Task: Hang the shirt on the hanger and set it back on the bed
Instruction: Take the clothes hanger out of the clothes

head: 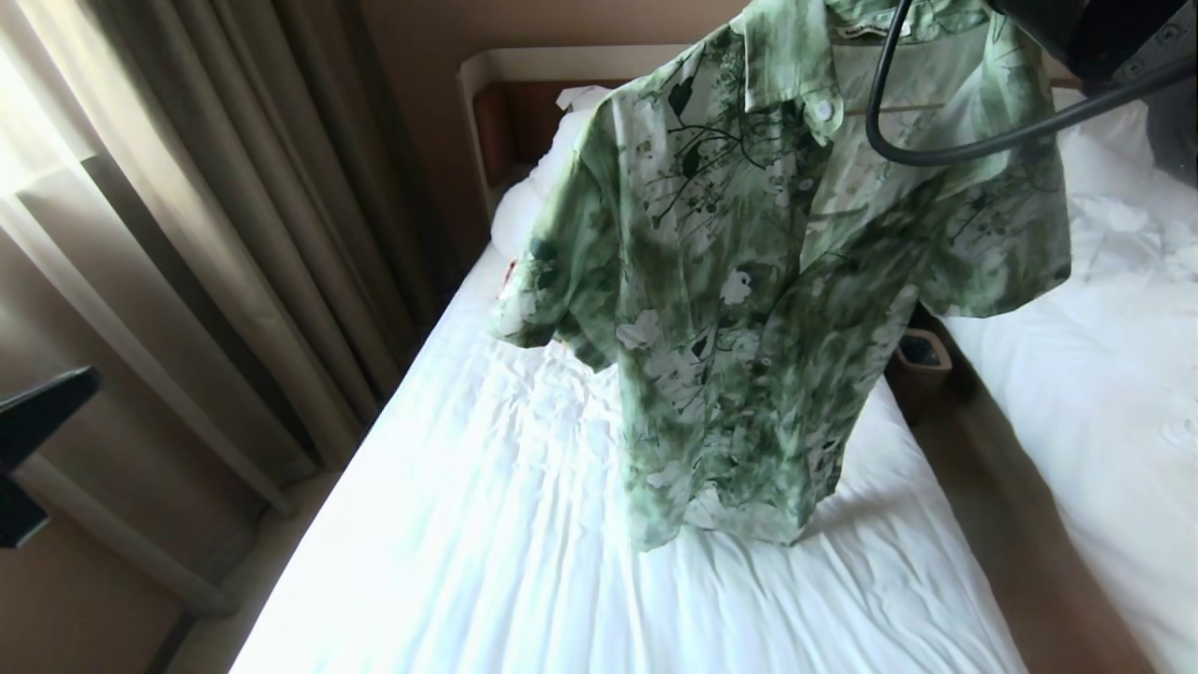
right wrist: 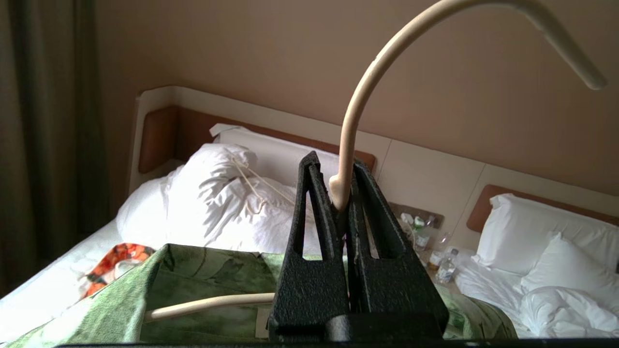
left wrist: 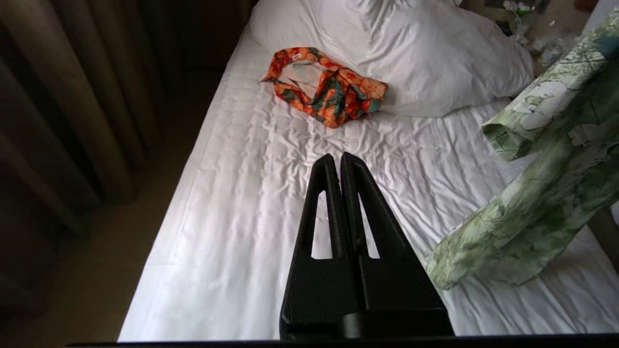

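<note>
A: Above the bed, the shirt is hanging in the air on the hanger, its hem just brushing the sheet. The right gripper is pinching the neck of the hook, jaws pressed tight on it.

B: And the left gripper?

A: It is hovering to the side over the sheet, jaws pressed together on nothing, so one thin pinch is carrying everything. The hanger may be twisting in that grip; lowered crooked, a shoulder could be slipping off, or the shirt could be landing bunched or near the orange garment.
</note>
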You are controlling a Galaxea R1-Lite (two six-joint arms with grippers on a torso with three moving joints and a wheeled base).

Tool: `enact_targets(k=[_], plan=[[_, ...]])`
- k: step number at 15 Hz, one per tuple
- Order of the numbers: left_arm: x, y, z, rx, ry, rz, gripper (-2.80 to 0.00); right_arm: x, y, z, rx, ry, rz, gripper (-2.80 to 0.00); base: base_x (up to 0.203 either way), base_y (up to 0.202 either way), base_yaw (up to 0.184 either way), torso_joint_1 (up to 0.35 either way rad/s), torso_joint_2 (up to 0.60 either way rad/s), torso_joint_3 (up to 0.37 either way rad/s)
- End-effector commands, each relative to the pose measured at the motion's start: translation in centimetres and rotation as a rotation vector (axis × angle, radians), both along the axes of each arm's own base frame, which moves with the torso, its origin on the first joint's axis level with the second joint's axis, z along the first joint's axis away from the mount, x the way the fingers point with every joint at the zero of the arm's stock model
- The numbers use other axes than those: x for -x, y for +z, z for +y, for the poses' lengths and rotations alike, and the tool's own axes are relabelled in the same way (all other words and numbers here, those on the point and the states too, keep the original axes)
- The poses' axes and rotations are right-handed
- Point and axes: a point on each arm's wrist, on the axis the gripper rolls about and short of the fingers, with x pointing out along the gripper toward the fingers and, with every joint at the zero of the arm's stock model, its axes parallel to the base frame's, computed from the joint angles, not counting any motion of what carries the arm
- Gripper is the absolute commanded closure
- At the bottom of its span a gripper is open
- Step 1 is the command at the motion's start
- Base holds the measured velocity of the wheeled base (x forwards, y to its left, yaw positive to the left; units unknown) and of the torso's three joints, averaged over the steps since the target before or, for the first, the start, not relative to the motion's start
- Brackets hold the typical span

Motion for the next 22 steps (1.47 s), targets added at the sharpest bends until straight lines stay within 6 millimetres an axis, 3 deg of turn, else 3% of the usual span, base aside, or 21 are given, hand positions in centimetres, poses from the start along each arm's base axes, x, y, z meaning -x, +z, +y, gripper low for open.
enact_targets(k=[1,22], plan=[[1.1,-0.6,0.5,0.010,0.052,-0.019,0.00,-1.2,-0.7,0.0,0.000,-0.020,-0.003,0.00,0.000,0.000,0.000,0.000,0.00,0.000],[2.1,-0.6,0.8,0.031,0.087,-0.055,0.00,-0.5,0.2,-1.1,-0.014,-0.039,-0.026,0.00,0.000,0.000,0.000,0.000,0.00,0.000]])
